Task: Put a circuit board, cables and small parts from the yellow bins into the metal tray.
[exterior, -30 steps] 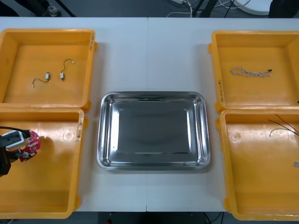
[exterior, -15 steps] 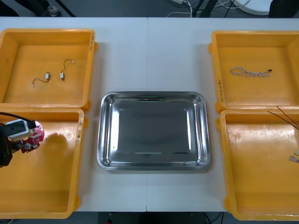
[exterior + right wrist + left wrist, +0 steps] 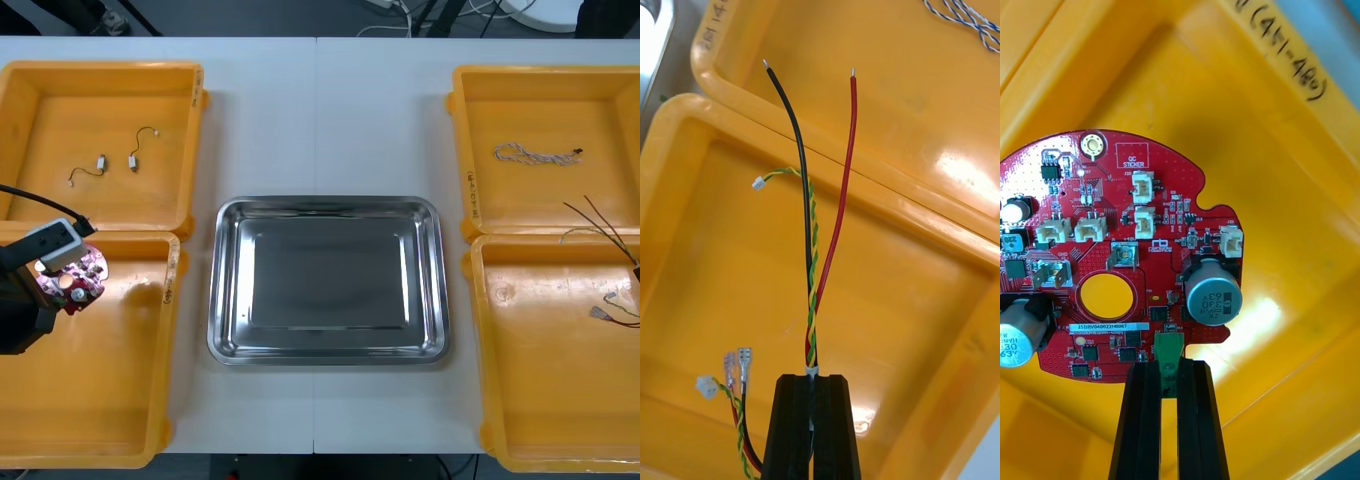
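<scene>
We see the left gripper (image 3: 1166, 369) pinched almost shut on a small green tab (image 3: 1169, 351) at the rim of the round red circuit board (image 3: 1112, 247). The board stands out past the fingertips, its component side to the wrist camera, held over the near left bin (image 3: 165, 330) toward that bin's far outer corner. At the table's other side the right gripper (image 3: 811, 379) is clamped tight on a cable bundle (image 3: 812, 330) of one black wire, one red wire and a twisted yellow-green pair. The bare-tipped black and red wires reach out beyond the fingertips across the wall between the near right bin (image 3: 500, 420) and the far right bin (image 3: 462, 150), while the bundle's connector ends hang beside the fingers over the near right bin. A twisted blue and white cable (image 3: 535, 154) lies in the far right bin. Two small metal parts (image 3: 133, 160) on thin leads rest in the far left bin (image 3: 195, 120). Between the bins, the metal tray (image 3: 215, 300) sits bare and shiny on the light table (image 3: 320, 120).
</scene>
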